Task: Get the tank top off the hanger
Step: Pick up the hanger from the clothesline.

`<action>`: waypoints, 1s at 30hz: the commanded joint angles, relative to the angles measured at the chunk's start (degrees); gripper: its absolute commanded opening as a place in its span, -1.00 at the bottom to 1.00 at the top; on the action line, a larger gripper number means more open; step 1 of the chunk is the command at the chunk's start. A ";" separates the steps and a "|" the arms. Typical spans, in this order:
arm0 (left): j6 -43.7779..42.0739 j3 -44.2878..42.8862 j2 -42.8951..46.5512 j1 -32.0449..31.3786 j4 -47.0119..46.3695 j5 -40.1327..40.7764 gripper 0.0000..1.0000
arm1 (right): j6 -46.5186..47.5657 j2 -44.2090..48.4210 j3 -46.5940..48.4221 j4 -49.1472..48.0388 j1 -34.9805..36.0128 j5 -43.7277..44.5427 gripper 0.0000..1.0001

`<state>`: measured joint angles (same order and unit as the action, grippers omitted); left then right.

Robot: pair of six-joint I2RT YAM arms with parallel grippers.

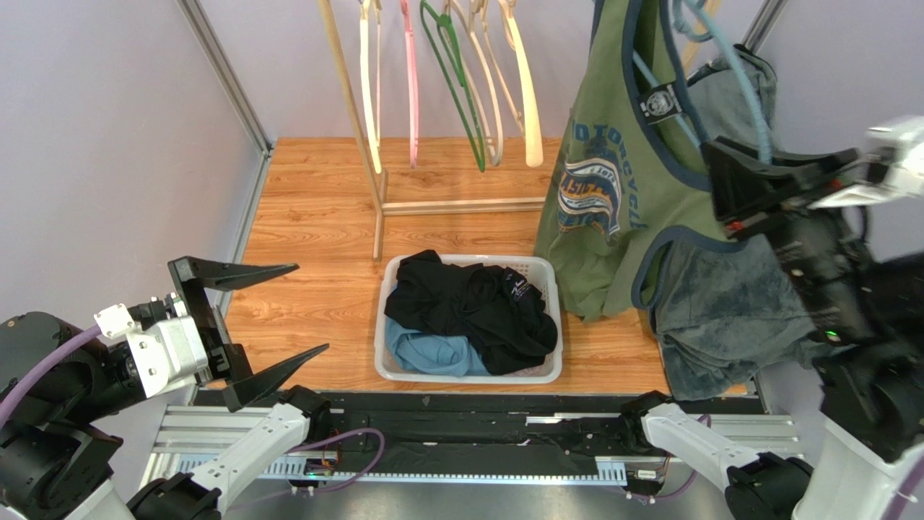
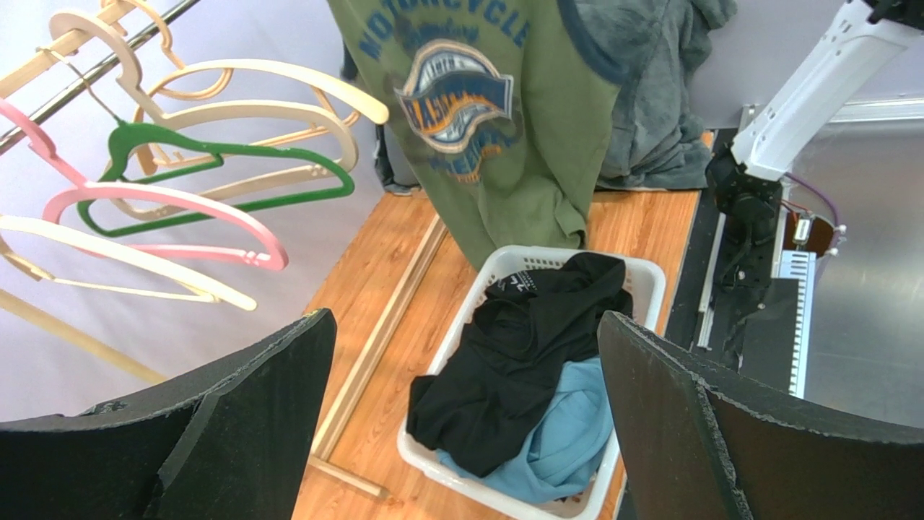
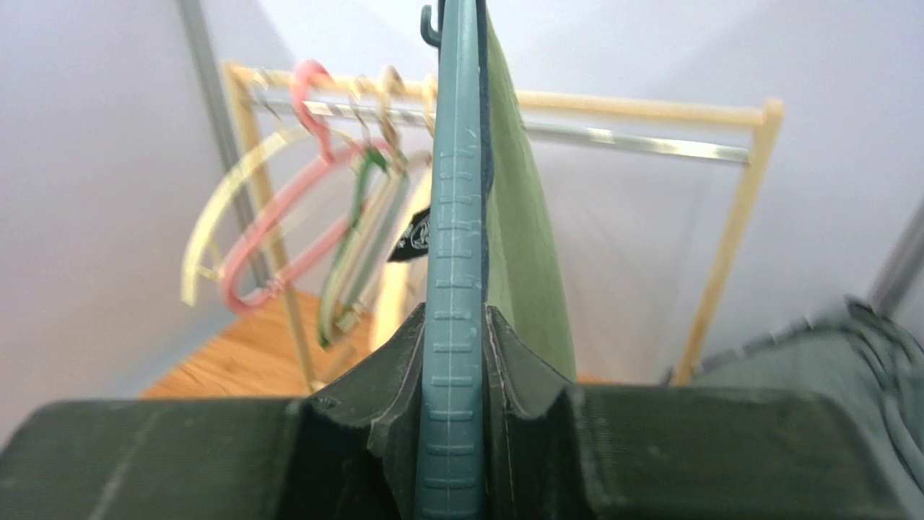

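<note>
Top external view: wooden tabletop [image 1: 315,217] closed in by pale lilac walls and metal posts, white basket [image 1: 469,378] of black and blue clothes at the middle of the near edge, wooden rack [image 1: 356,108] with bare hangers [image 1: 411,98] along the far edge. Over the right edge, olive tank top [image 1: 602,206] hung on a teal hanger [image 1: 748,92] beside a grey garment [image 1: 721,314], hanger pinched tight in the right gripper [image 3: 453,336]. Off the near-left corner, left gripper [image 1: 310,308] spread wide, holding nothing.
</note>
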<state>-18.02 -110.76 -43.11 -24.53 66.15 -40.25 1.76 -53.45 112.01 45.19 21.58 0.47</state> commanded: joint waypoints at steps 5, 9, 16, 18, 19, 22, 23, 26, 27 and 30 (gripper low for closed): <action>1.85 1.42 -0.04 1.07 -2.25 -2.20 0.98 | -10.19 -8.07 19.82 -8.26 0.21 -20.06 -1.00; 2.20 1.77 -0.04 1.42 -2.52 -2.82 0.98 | -15.99 -10.70 23.16 -14.59 0.13 -25.59 -1.00; 2.46 1.51 -0.39 1.94 -2.69 -3.43 0.98 | -20.74 -15.80 28.01 -18.03 0.13 -29.56 -1.00; 2.46 1.60 -0.22 2.03 -2.69 -3.52 0.98 | -20.74 -15.54 24.77 -19.25 0.13 -29.91 -1.00; 2.46 1.69 -0.22 2.03 -2.69 -3.52 0.98 | -20.66 -15.02 22.14 -19.52 0.04 -29.91 -1.00; 2.38 1.69 -0.22 2.03 -2.69 -3.52 0.98 | -18.38 -14.66 19.75 -18.22 0.13 -29.83 -1.00; 2.38 1.77 -0.30 2.12 -2.69 -3.61 0.98 | -17.59 -14.66 18.70 -17.25 0.04 -29.83 -1.00; 2.38 1.69 -0.31 2.12 -2.69 -3.96 0.98 | -15.04 -13.71 15.80 -14.35 0.13 -32.37 -1.00; 2.29 1.69 -0.39 2.12 -2.69 -4.05 0.98 | -13.99 -13.26 12.83 -13.38 0.13 -34.38 -1.00; 1.94 1.51 -0.57 2.12 -2.52 -4.66 0.98 | -12.49 -10.28 5.45 -11.71 0.12 -38.94 -1.00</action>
<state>-16.78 -109.21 -43.11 -22.79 65.32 -43.38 -13.80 -67.13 123.76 33.65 21.58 -32.71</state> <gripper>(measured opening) 0.992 0.210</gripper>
